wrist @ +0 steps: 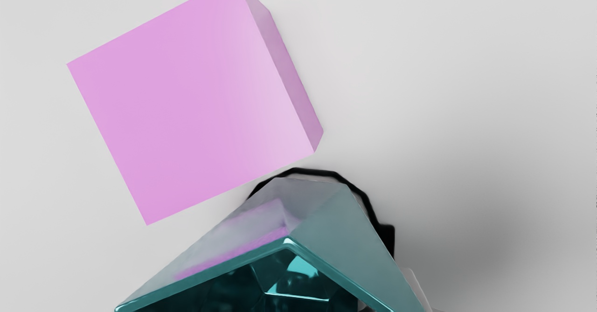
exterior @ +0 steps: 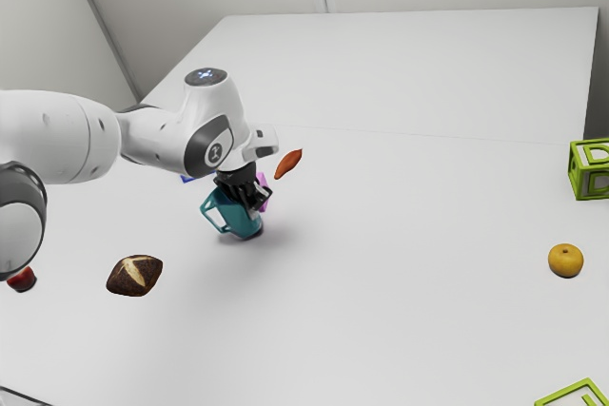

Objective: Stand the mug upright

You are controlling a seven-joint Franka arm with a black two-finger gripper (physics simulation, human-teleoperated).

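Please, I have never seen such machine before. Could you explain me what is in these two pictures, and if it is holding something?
The machine is a white jointed robot arm ending in a black two-finger gripper. The exterior view is taken from beside the arm; the wrist view comes from a camera on its hand, looking down close.

On the white table are a glossy teal mug with a handle, tilted, and beside it a pink block. Farther off are a dark brown bread roll, a round yellow-orange fruit and a green-framed letter block.

The gripper is at the mug, and it is holding it.
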